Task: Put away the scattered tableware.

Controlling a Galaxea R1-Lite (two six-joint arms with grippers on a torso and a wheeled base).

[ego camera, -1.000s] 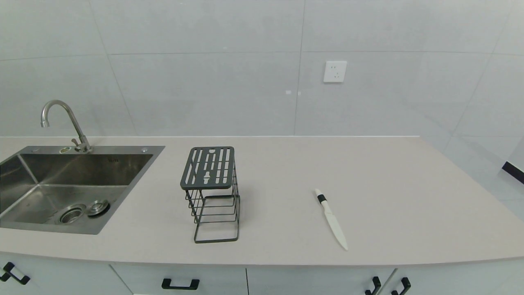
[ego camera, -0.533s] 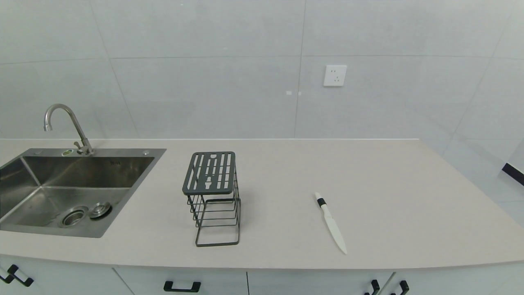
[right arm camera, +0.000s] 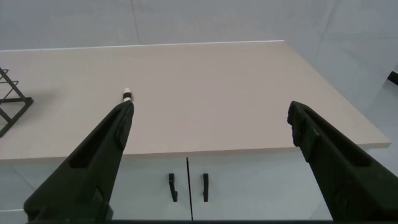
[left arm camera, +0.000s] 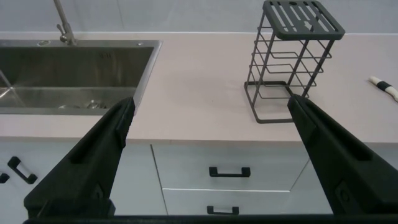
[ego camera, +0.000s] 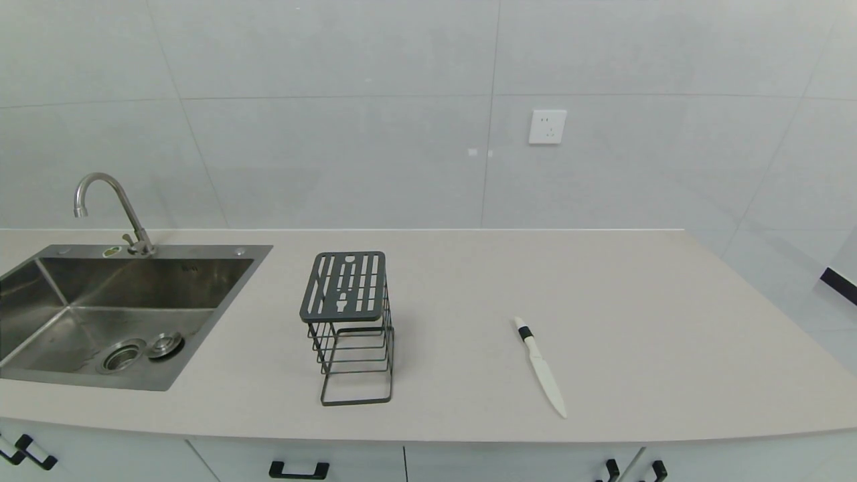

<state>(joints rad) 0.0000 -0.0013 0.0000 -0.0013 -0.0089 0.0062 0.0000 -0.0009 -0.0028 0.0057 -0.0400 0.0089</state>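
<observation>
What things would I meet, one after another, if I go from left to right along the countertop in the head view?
sink → wire rack → knife

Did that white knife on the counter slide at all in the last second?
No. The knife keeps its spot to the right of the wire rack. The whole head view shifted together, so the camera moved, not the knife.

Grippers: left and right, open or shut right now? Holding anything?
Left gripper: open, holding nothing.
Right gripper: open, holding nothing.
</observation>
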